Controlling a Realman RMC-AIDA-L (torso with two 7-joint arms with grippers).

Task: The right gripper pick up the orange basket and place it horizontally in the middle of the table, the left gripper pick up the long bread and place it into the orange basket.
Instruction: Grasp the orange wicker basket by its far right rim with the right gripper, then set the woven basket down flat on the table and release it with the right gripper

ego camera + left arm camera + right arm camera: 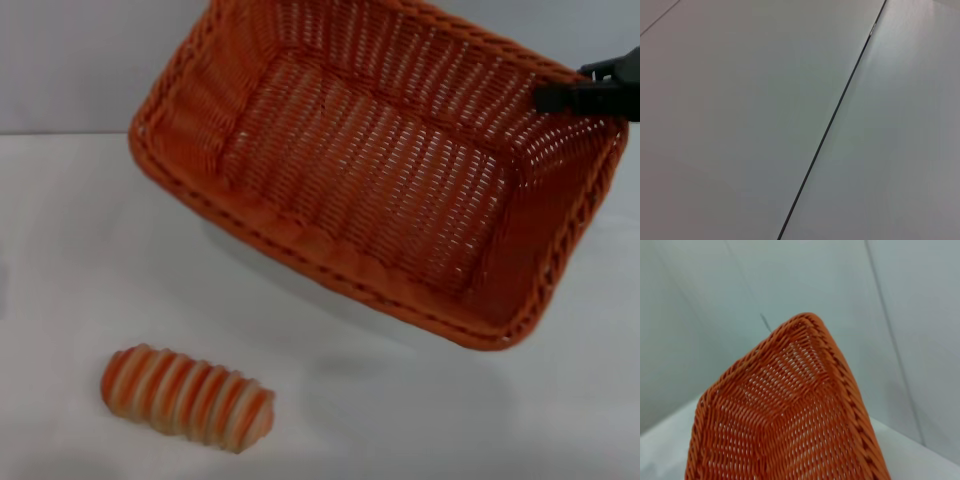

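Note:
The orange basket (380,160) hangs tilted above the table (80,260), its open side turned toward the head camera. My right gripper (560,95) is shut on the basket's far right rim, at the right edge of the head view. The right wrist view looks down into the basket (790,410) from that rim. The long bread (187,396), striped orange and cream, lies on the table at the front left, well apart from the basket. My left gripper is out of view; the left wrist view holds only pale panels.
A soft shadow lies on the table under the raised basket. A grey wall (80,60) rises behind the table. A dark seam (830,125) runs between pale panels in the left wrist view.

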